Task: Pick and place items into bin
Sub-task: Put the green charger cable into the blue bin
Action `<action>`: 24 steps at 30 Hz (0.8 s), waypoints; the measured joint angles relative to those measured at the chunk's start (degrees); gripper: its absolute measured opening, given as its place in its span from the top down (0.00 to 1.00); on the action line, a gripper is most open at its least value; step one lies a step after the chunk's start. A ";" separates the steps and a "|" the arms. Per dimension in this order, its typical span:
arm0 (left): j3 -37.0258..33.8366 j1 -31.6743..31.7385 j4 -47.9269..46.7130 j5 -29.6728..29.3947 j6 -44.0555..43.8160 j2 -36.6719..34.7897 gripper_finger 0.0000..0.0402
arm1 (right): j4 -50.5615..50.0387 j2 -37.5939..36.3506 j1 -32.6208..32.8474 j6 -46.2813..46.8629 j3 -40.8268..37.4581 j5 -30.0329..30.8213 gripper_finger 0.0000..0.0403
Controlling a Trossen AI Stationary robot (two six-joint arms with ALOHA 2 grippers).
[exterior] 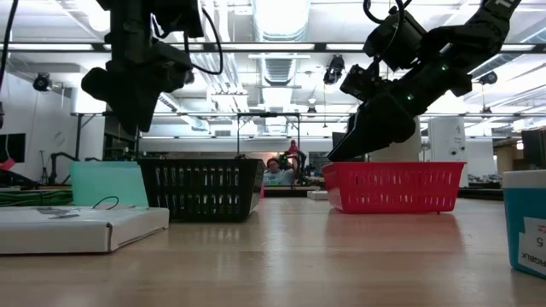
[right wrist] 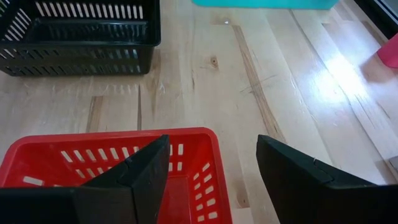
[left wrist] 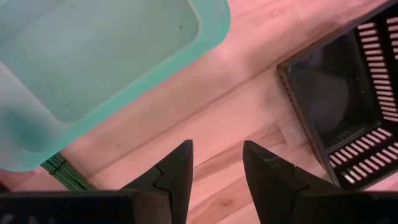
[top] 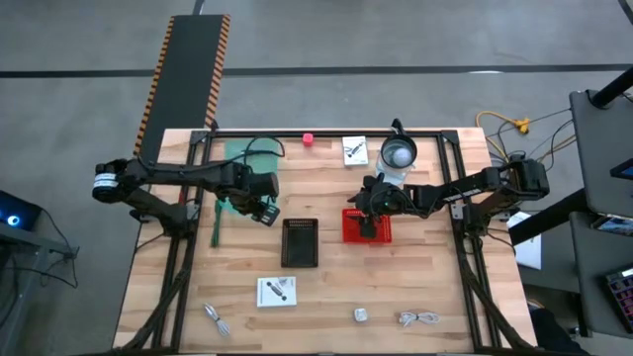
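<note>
My left gripper [top: 263, 208] [left wrist: 217, 146] hangs open over bare wood between a green bin [top: 237, 163] [left wrist: 99, 56] and a black basket [top: 300, 242] [left wrist: 348, 93]. My right gripper [top: 368, 210] [right wrist: 211, 140] is open above the far rim of a red basket [top: 367, 227] [right wrist: 112, 162]. Loose items lie on the table. One white card [top: 354, 150] and a pink blob [top: 308, 139] are at the far side. A second card [top: 277, 291], a silvery clip [top: 216, 316], a small cube [top: 361, 314] and a cable bundle [top: 419, 318] lie near the front. No pen shows.
A clear jug [top: 398, 153] stands just beyond the right arm's wrist. A green braided strip [left wrist: 62, 171] lies beside the green bin. Black frame rails [top: 465, 247] run along both table sides. Open wood lies between the baskets and the front items.
</note>
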 joint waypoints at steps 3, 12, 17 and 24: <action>0.00 -0.78 0.00 0.00 0.00 0.00 0.69 | 0.00 0.00 0.00 -0.02 -0.01 0.00 0.44; -0.20 -2.94 -1.57 -0.04 -2.91 0.00 0.69 | 0.00 0.00 0.02 -0.02 -0.04 0.00 0.44; -0.71 -4.37 -2.07 -0.02 -3.12 0.00 0.69 | 0.00 0.00 0.00 -0.02 -0.04 0.01 0.44; -0.76 -6.35 -2.78 0.02 -5.84 0.00 0.69 | 0.00 0.00 0.01 -0.04 -0.04 0.00 0.44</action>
